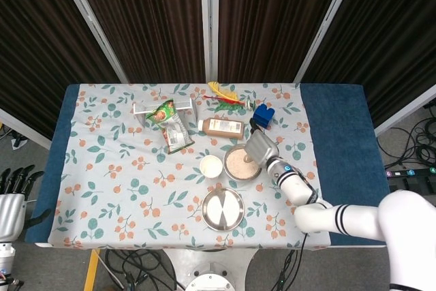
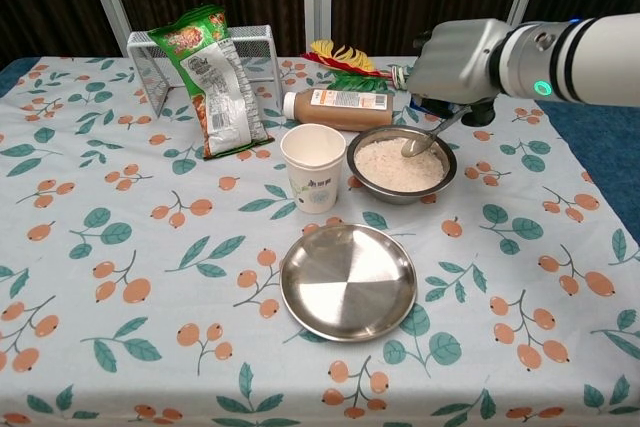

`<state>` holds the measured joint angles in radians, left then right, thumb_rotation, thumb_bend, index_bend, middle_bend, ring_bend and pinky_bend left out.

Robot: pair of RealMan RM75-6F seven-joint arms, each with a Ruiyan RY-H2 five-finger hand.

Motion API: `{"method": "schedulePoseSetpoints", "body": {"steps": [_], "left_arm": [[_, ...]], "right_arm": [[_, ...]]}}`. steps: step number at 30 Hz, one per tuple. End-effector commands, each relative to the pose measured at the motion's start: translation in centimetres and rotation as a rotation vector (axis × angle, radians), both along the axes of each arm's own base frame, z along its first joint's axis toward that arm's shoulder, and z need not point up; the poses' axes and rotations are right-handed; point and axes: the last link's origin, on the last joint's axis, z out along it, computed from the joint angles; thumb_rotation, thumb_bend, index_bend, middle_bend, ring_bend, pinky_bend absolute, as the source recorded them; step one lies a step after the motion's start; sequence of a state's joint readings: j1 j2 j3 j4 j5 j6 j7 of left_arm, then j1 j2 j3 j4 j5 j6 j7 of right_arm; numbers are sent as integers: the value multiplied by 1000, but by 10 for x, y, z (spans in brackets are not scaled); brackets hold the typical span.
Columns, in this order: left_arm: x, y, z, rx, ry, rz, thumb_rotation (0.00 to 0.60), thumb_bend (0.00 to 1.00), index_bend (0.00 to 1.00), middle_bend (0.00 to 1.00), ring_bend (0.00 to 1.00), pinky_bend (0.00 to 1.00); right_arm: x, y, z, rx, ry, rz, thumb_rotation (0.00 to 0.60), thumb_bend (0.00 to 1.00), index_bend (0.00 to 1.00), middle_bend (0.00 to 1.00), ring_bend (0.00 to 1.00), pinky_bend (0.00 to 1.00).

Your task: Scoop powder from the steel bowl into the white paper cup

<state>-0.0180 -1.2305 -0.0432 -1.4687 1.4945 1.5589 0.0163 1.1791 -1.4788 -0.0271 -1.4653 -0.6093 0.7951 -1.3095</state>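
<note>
The steel bowl (image 2: 381, 187) (image 1: 231, 174) of pale powder (image 2: 395, 165) stands right of the white paper cup (image 2: 312, 167) (image 1: 211, 166). My right hand (image 2: 455, 59) (image 1: 261, 147) hovers over the bowl's far right rim and grips a metal spoon (image 2: 425, 137). The spoon slants down to the left, its tip in the powder. My left hand (image 1: 12, 202) hangs off the table's left edge, fingers apart, holding nothing.
An empty steel plate (image 2: 347, 281) lies in front of the bowl. Behind are a brown bottle on its side (image 2: 335, 105), a blue block (image 2: 432, 102) half hidden by my hand, a green snack bag (image 2: 212, 77) against a wire rack (image 2: 155, 57), and colourful feathers (image 2: 340, 57).
</note>
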Motion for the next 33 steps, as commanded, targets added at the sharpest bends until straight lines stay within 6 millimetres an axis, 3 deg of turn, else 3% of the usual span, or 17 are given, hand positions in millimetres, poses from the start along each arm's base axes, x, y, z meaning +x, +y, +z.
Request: {"method": "schedulePoseSetpoints", "body": {"steps": [1,10,16,33], "left_arm": [[0,0,0,1,-2,-2,600,16,267,220,132,61],[-2,0,-1,2,-7,-3,600,16,267,220,132,61],[-2,-1,-2,0,-7,-2,600,16,267,221,132,61],[4,-2,-1,-1,5,-14,600,16,267,221,132,61]], "right_arm": [[4,1,-14,-6,44,21,600,327,558,563,226,0],[13,7,-35,-15,80,46,600,327,561,567,226,0],[13,12,-39,-3,6,42,600,327,575,575,243,0],[-27,6,7,-53,-348,-119,600,327,579,578,251,0]]}}
